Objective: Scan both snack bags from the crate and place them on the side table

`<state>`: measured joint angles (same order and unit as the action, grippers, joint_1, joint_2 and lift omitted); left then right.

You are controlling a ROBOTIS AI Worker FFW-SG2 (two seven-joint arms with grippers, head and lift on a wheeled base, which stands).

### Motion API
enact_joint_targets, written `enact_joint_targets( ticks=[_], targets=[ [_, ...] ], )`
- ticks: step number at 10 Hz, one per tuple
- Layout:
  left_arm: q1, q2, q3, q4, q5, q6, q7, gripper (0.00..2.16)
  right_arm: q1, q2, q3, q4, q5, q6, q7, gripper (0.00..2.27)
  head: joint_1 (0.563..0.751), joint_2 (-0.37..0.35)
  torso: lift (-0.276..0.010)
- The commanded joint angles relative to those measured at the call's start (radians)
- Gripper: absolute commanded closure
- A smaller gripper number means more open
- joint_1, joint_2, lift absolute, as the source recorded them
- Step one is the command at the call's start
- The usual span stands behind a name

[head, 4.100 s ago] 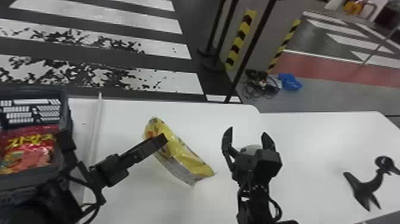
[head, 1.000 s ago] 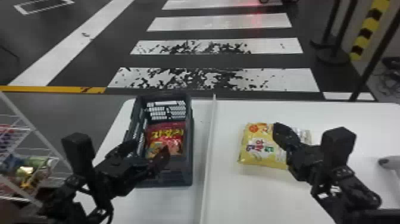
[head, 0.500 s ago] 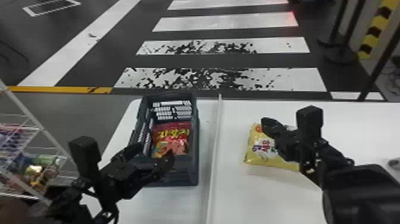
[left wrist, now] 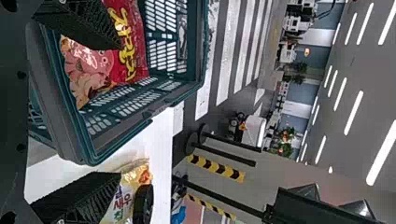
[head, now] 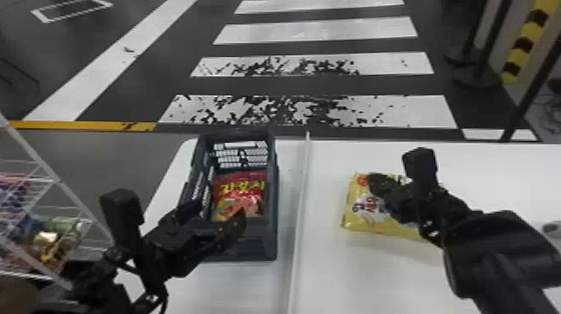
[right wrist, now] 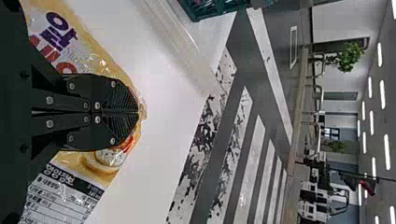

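At the near left of the crate (head: pixel 259 244), the left end effector (head: pixel 220 213) has its two fingers spread, and inside the crate lies the red bag (head: pixel 246 188). Right of the crate, past the divider (head: pixel 299 200), the yellow bag (head: pixel 363 223) lies on the table (head: pixel 346 279). Farthest right of the crate, the right end effector (head: pixel 377 184) is over the yellow bag, fingers pressed together; whether their tips touch it, I cannot tell.

The red bag (head: pixel 240 195) and yellow bag (head: pixel 362 222) bear apparently Korean lettering (left wrist: pixel 126 57).
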<state>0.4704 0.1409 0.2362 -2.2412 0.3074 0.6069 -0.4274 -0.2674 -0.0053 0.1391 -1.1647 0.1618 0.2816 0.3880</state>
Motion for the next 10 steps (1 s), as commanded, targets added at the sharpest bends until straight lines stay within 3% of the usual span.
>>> enact_joint_targets(
  ticks=[1, 6, 10],
  targets=[
    [0.002, 0.011, 0.000, 0.000, 0.016, 0.000, -0.001, 0.03, -0.036, -0.012, -0.007, 0.057, 0.010, 0.003, -0.003, 2.26, 0.695, 0.153, -0.095],
    [-0.016, 0.031, -0.012, 0.018, 0.030, 0.000, 0.001, 0.03, 0.011, -0.019, -0.098, 0.036, 0.039, 0.067, -0.017, 2.26, 0.695, 0.092, -0.095],
    [-0.030, 0.032, -0.026, 0.031, 0.032, 0.000, -0.001, 0.03, 0.083, -0.019, -0.162, -0.102, 0.048, 0.166, -0.018, 2.26, 0.695, 0.049, -0.095]
  ],
)
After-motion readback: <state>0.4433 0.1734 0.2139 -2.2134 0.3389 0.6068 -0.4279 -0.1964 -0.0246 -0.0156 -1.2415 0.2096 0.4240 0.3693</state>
